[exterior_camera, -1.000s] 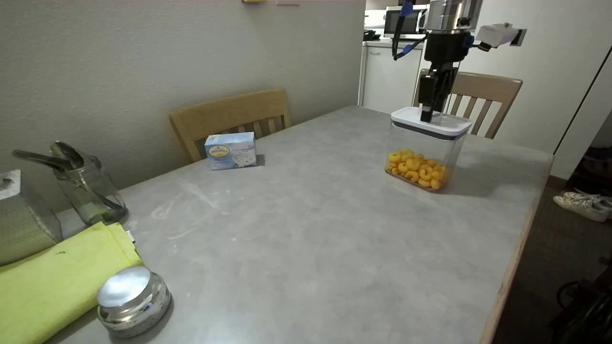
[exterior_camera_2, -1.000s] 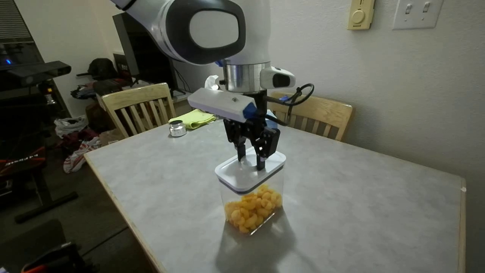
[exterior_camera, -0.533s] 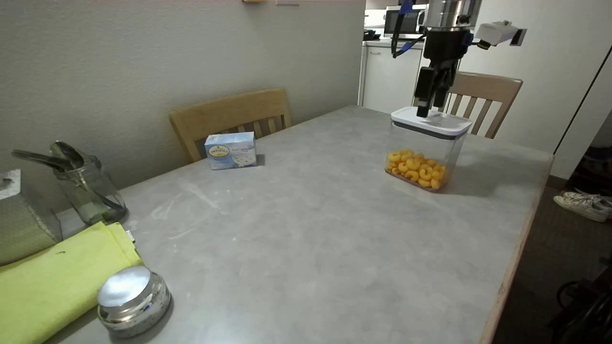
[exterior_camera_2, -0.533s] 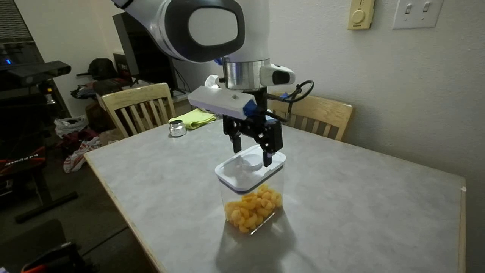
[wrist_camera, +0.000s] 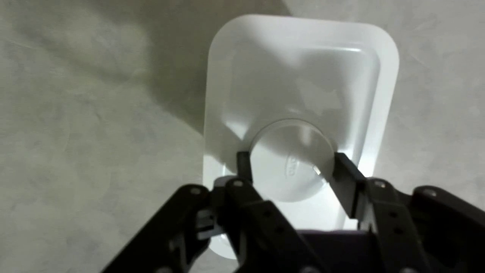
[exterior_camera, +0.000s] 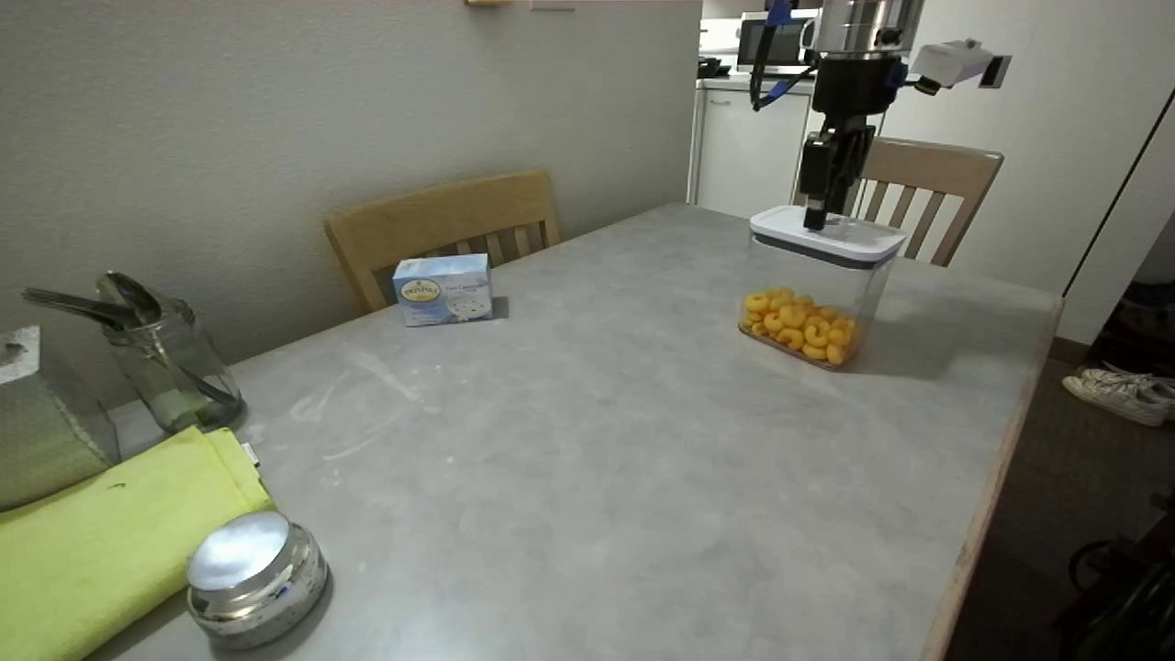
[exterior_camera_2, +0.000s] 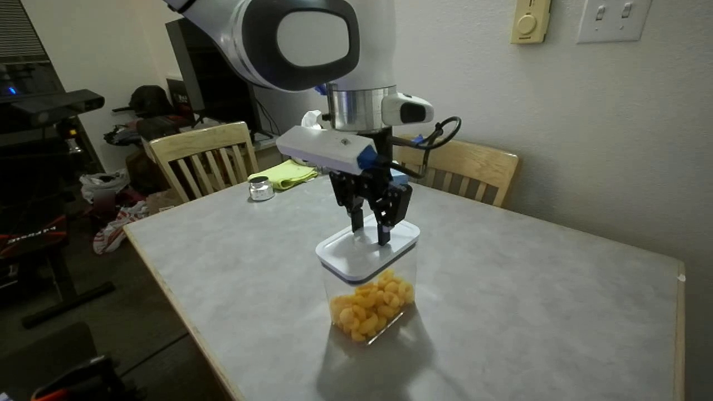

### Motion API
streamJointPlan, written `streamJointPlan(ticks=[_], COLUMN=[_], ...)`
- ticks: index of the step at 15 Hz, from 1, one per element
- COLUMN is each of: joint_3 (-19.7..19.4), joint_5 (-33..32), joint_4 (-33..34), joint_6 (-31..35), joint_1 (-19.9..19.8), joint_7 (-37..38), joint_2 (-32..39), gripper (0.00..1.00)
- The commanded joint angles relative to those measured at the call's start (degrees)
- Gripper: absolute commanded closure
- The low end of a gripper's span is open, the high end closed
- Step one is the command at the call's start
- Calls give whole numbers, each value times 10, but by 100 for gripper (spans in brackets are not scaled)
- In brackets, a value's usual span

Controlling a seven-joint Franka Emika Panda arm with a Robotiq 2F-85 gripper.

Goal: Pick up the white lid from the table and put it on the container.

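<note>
The white lid (exterior_camera: 867, 240) sits flat on top of the clear container (exterior_camera: 812, 280) with yellow-orange contents. Both also show in an exterior view, the lid (exterior_camera_2: 346, 260) over the tub's clear wall (exterior_camera_2: 341, 291). The container stands upright on the grey table (exterior_camera: 587, 441). My gripper (exterior_camera_2: 370, 233) points straight down over the lid. In the wrist view its fingertips (wrist_camera: 291, 163) are on opposite sides of the lid's round raised button and appear to touch it. The container is hidden under the lid (wrist_camera: 288, 76) in the wrist view.
A blue-white tea box (exterior_camera: 445, 292) stands near the wall side. A yellow cloth (exterior_camera: 128, 542), a round metal jar (exterior_camera: 257, 578) and a glass jar with cutlery (exterior_camera: 179, 376) are at the far end. Wooden chairs (exterior_camera_2: 203, 156) stand around the table.
Half a second ago the fingers were spread apart around the raised button; now they have closed in on it. One second ago they were also close together, slightly lower. The lid and container have not moved.
</note>
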Motion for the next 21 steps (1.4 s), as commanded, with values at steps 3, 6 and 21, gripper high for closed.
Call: streamJointPlan(ticks=[3, 6, 21], joint_3=[-3, -3, -3], joint_5=[-12, -20, -6], joint_4=[-11, -11, -7], joint_6=[11, 12, 8], joint_1=[1, 3, 3], joint_7=[10, 13, 26], joint_2=[-22, -29, -26], gripper=[71, 20, 99])
